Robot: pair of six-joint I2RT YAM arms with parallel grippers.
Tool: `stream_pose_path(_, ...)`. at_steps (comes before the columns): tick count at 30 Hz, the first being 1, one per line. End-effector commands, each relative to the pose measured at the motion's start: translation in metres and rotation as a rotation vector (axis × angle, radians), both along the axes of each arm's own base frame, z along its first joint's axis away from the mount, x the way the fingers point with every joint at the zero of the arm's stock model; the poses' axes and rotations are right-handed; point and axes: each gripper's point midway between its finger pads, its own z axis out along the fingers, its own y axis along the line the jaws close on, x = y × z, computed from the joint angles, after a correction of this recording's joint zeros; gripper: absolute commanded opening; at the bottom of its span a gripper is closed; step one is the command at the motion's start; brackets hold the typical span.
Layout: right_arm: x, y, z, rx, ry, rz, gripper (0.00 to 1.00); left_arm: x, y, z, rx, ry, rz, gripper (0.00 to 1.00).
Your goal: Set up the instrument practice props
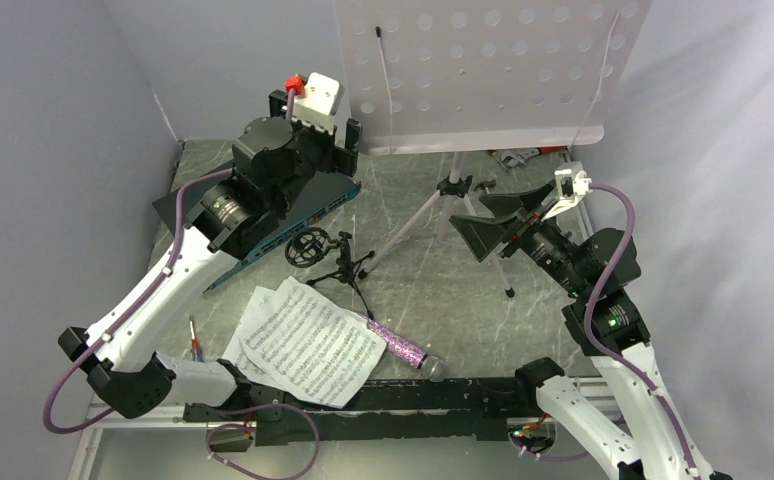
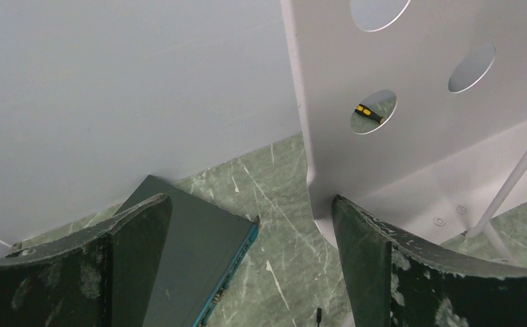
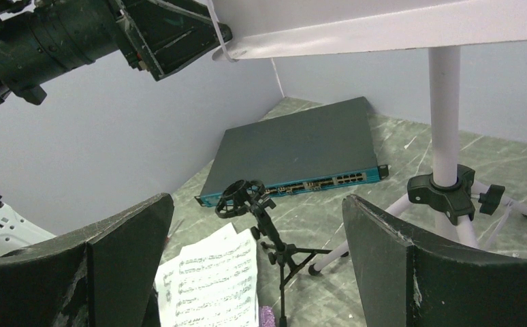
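The pale-lilac perforated music stand [image 1: 483, 70] stands upright at the back on its silver tripod [image 1: 433, 210]. My left gripper [image 1: 353, 140] is open at the panel's lower left corner; in the left wrist view [image 2: 250, 225] the panel edge [image 2: 301, 136] lies just inside the right finger. My right gripper [image 1: 468, 222] is open and empty beside the tripod legs. Two white sheet-music pages [image 1: 308, 340] lie flat at the front. The purple glitter microphone [image 1: 398, 345] lies beside them. The small black mic stand [image 1: 328, 250] stands behind the pages and shows between the right gripper's fingers [image 3: 261, 218].
A dark flat box with a teal edge [image 1: 303, 215] lies at the back left under the left arm. Red and orange hand tools [image 1: 518, 155] lie behind the stand at the right. A thin red-handled tool [image 1: 195, 345] lies left of the pages. Grey walls enclose the table.
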Motion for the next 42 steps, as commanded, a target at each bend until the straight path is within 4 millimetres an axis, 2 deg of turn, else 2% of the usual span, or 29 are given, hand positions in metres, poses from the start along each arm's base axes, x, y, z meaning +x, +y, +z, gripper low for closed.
stream_pose_path(1, -0.001, 0.002, 0.008, 0.016, -0.032, 0.016, 1.00, 0.002, 0.002, 0.016, 0.005, -0.035, -0.001, 0.93)
stream_pose_path(10, 0.001, -0.002, 0.007, -0.011, -0.028, -0.010, 1.00, 0.003, -0.001, 0.021, 0.004, -0.053, -0.016, 0.93)
stream_pose_path(15, 0.002, -0.002, 0.004, -0.018, -0.020, -0.010, 1.00, 0.001, 0.005, 0.021, 0.011, -0.045, 0.000, 0.93)
stream_pose_path(22, 0.004, 0.000, -0.006, -0.033, 0.001, -0.008, 1.00, -0.022, 0.017, 0.022, -0.039, -0.036, -0.024, 0.93)
stream_pose_path(31, 0.005, 0.001, -0.014, -0.043, 0.022, -0.002, 1.00, -0.045, 0.038, -0.003, -0.049, 0.019, -0.012, 0.93)
stream_pose_path(34, 0.005, 0.002, -0.015, -0.042, 0.023, 0.004, 1.00, -0.052, 0.030, -0.005, -0.088, 0.041, -0.066, 0.93)
stream_pose_path(42, 0.006, 0.004, -0.015, -0.034, 0.025, 0.011, 1.00, -0.074, -0.018, 0.005, -0.130, 0.034, -0.350, 0.93)
